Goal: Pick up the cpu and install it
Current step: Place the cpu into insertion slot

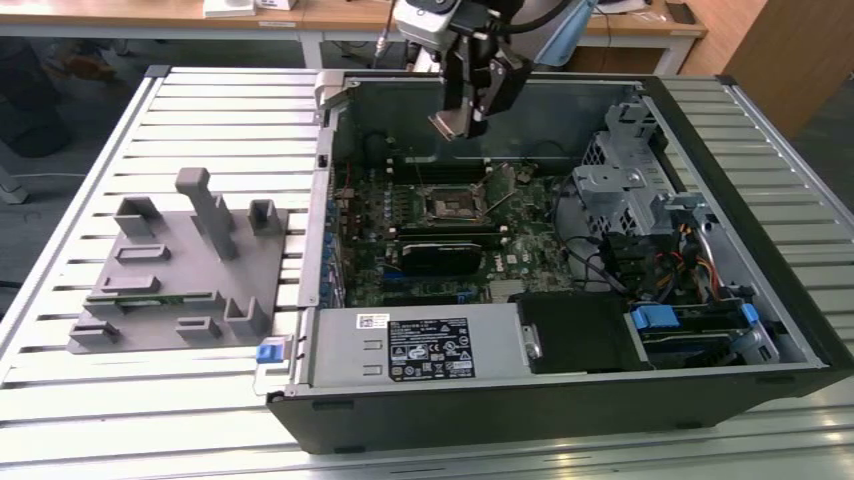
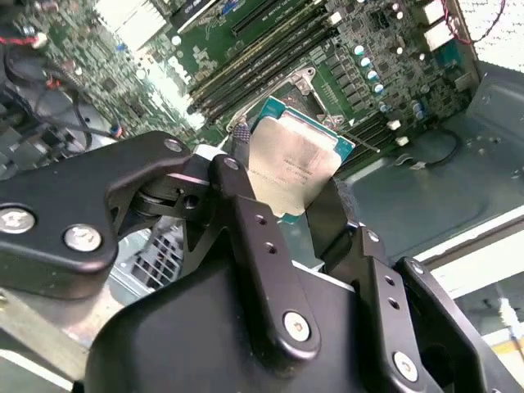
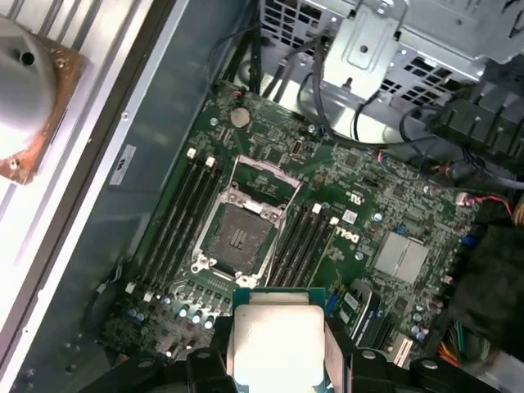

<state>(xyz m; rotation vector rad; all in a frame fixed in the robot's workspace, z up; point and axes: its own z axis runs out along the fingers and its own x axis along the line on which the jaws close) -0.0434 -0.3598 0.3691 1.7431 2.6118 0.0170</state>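
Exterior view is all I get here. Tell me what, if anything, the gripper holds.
Observer: In the second wrist view the gripper is shut on the cpu, pale metal top facing the camera.
Operator: Check the socket for me.
Observer: In the first wrist view the socket lies empty, nothing seated inside.
Operator: Report contact.
Observer: None; the cpu hangs above the motherboard, apart from the socket.

I spot a white paper sticker (image 1: 416, 346) with black print on the grey metal box (image 1: 498, 340), and faint marks on the thin silver square cpu (image 2: 291, 164). I can't read any.
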